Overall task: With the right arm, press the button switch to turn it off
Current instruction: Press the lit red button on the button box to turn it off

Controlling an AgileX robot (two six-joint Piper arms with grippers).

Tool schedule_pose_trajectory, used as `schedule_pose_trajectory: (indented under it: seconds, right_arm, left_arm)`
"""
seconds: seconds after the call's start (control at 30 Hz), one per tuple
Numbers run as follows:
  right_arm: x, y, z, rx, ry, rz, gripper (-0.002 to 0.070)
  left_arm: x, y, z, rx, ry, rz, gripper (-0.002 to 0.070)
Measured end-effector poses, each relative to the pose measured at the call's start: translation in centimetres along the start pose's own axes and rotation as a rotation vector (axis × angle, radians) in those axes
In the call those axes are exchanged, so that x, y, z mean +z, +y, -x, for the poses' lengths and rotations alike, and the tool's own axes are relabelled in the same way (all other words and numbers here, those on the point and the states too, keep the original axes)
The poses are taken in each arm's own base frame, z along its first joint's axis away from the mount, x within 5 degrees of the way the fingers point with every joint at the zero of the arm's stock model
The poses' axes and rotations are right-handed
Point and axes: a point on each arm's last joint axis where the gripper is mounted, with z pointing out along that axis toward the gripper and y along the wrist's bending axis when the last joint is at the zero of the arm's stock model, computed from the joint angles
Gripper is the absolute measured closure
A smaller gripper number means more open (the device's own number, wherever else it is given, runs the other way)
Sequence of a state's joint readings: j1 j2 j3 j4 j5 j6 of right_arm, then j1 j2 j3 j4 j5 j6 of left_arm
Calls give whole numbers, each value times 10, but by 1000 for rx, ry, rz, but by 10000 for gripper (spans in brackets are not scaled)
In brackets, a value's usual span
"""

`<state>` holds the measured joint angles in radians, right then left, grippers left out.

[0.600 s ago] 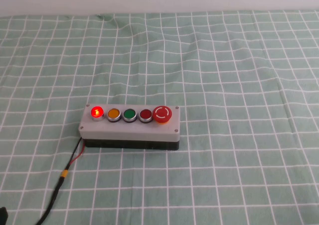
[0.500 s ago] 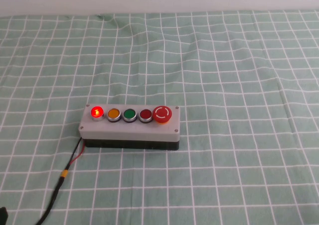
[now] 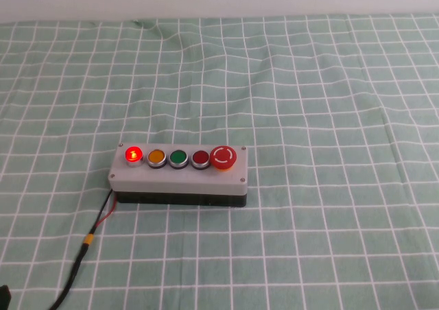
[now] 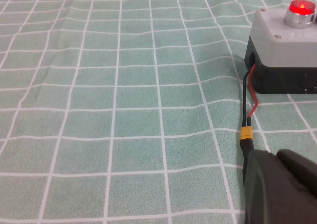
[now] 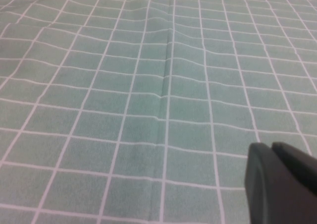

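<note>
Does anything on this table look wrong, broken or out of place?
Nothing stands out. The button box sits flat, its end red light lit; the tablecloth is merely creased. The left gripper is low beside the box's cable; the right gripper is low over bare cloth.

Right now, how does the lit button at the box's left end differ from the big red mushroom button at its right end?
The lit button glows; the mushroom button is unlit. The lit button is small, the mushroom button larger, with a white marking. Both are red, on the grey box. The left hand, shut, sits by the cable; the right hand, shut, is over bare cloth.
</note>
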<state>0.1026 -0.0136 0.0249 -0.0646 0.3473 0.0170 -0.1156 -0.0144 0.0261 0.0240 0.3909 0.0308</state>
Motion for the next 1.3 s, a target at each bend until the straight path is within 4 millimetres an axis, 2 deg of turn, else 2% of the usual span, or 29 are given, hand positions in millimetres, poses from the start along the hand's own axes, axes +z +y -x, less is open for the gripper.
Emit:
schedule_pose_trajectory:
  seconds: [0.8,1.17,1.3]
  right_arm:
    - [0,0,1,1,-14,1,692]
    - [0,0,6,4,-62,2,692]
    - [-1,0,13,4,-141,3,692]
  left_arm:
    - [0,0,0,0,0,0,678]
    - [0,0,0,0,0,0,678]
    - [0,0,0,0,0,0,678]
